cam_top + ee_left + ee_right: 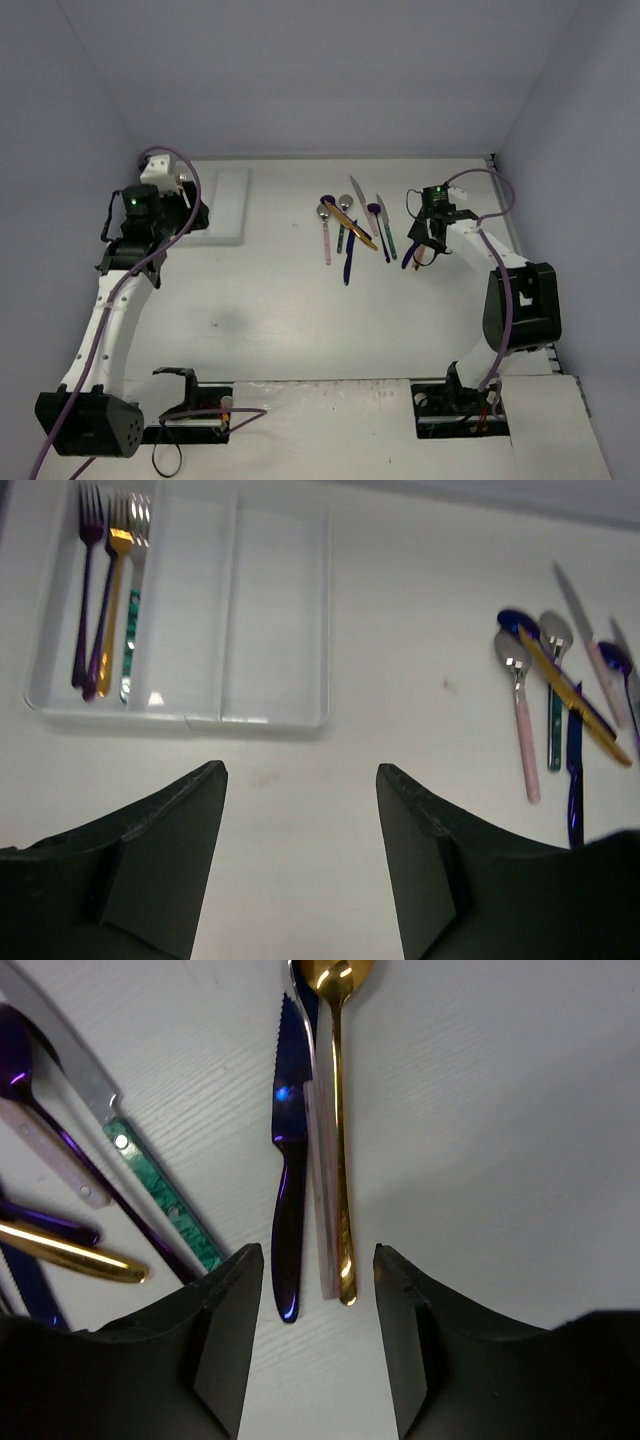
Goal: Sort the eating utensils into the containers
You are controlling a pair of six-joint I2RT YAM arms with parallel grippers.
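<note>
Our tray (275, 610) lies at the table's far left, with four forks (110, 590) in one outer slot. Just short of it our left gripper (300, 770) hangs wide and empty. Our right gripper (317, 1252) stands part open and holds nothing. It is astride three handle ends lying side by side: knife (288, 1190), pink-handled piece (320, 1190), gold spoon (340, 1110). Closing here, we judge, could pinch all three together or let one slip midway.

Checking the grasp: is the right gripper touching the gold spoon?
Apart. Right wrist view shows table between the gold spoon and the right gripper's nearer finger.
</note>
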